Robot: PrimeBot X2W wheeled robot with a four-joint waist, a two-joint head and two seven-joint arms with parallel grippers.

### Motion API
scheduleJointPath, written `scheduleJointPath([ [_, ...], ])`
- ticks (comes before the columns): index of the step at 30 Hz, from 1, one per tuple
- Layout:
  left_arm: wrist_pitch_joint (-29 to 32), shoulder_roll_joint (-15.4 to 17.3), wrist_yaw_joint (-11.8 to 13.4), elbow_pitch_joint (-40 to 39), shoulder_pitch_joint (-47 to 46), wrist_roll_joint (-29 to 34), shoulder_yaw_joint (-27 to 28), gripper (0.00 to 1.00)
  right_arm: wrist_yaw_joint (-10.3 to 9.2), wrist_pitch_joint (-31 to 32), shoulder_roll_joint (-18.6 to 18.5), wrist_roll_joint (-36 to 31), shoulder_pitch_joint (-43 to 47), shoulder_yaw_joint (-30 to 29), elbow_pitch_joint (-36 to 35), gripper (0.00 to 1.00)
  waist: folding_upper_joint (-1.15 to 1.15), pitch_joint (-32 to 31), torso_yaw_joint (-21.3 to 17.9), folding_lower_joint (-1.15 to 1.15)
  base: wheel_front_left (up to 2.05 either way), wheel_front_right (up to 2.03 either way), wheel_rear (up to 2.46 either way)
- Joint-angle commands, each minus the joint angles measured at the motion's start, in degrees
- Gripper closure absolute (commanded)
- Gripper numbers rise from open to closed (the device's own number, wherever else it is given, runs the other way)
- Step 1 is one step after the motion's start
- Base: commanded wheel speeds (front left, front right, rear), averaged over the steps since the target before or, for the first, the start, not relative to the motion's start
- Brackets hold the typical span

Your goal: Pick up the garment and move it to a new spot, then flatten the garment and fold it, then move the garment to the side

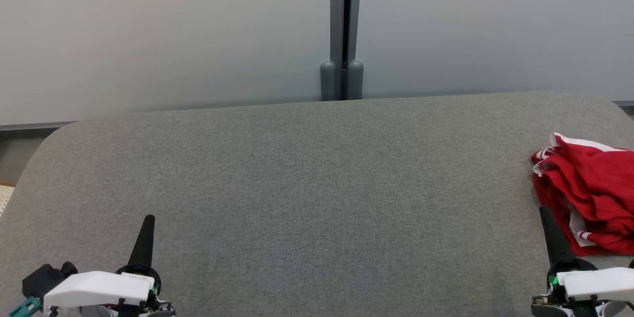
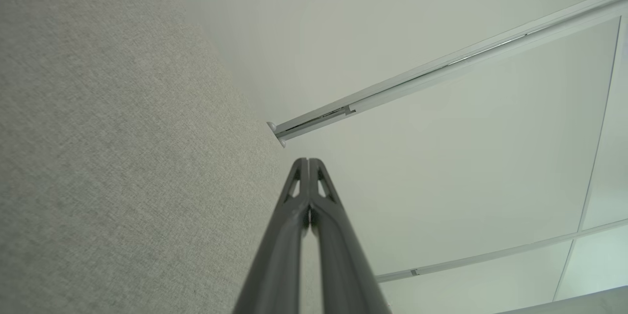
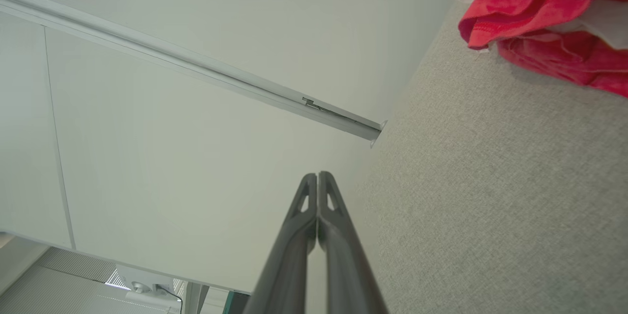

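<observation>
Left pincer (image 1: 147,222) hovers at the near edge of the grey surface (image 1: 307,178), towards its left corner, fingers pressed together with nothing between them. Across we go: the right pincer (image 1: 545,212) is at the near right, also pinched together and empty, its tip just beside the garment (image 1: 592,183). That one is red with white trim, crumpled in a heap at the surface's right edge. It looks light, soft and floppy, so it will likely sag when lifted. Best hold, I'd say: a raised fold or the white-trimmed hem.
</observation>
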Motion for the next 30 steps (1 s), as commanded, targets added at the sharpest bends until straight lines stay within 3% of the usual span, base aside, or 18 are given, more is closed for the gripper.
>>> scheduleJointPath([
  [1, 0.23, 0.05, -0.7, -0.17, -1.82, -1.26, 0.79, 1.0, 0.02, -0.14, -0.4, 1.56, -1.38, -0.29, 0.05, 1.0, 0.0, 0.11, -0.04, 0.0, 0.0, 0.0, 0.0],
  [30, 3.09, -2.32, -3.89, 1.23, -4.57, -12.09, 5.11, 1.0, 0.02, -0.07, -0.23, 14.28, -5.18, -1.55, 3.68, 1.0, 0.0, 2.05, -0.67, 0.0, 0.0, 0.0, 0.0],
])
